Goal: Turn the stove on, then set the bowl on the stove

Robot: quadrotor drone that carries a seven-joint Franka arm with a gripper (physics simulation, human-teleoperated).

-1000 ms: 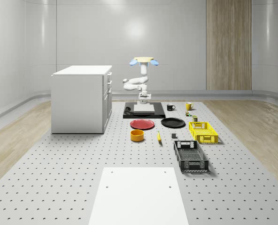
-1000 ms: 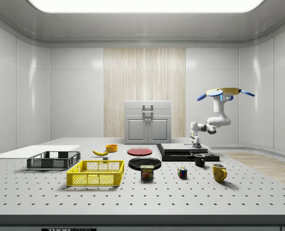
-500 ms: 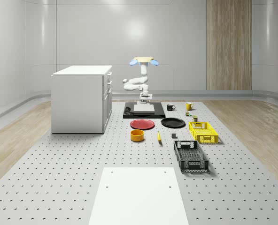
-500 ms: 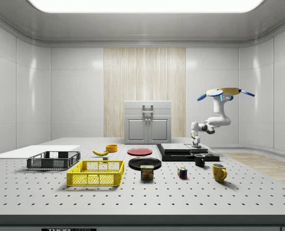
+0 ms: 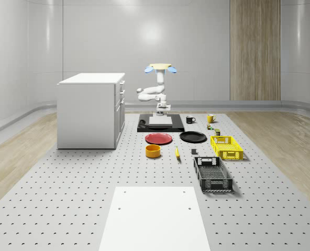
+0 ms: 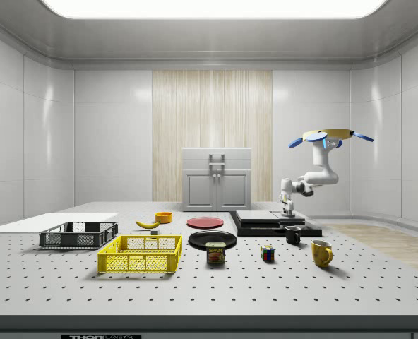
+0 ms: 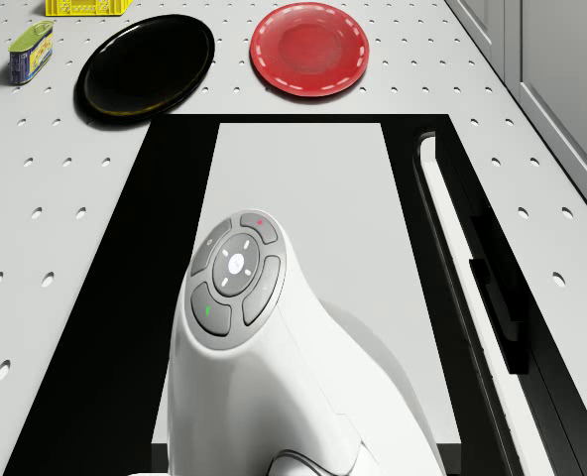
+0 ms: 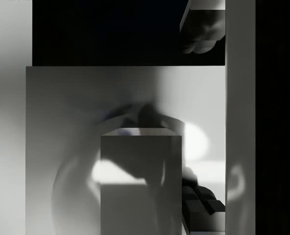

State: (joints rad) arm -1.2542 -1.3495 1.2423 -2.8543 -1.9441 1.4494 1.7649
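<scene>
pincer [image 6: 288, 211] just above stove [image 5: 160, 124], grip state unclear | drone [image 5: 160, 68] hovers above | bowl [image 5: 153, 151] beyond red plate [image 5: 158, 138]

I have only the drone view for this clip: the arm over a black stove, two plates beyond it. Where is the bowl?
Observer: The orange bowl sits on the table, nearer the whole-scene camera than the red plate, well apart from the stove.
Operator: Anything next to it?
Observer: A banana lies just to the whole-scene view's right of it, not touching.
Operator: Where is the gripper, and the drone?
Observer: In the side view the gripper points down close above the stove top; I cannot tell whether it touches. The drone hovers high over the stove's far edge.
</scene>
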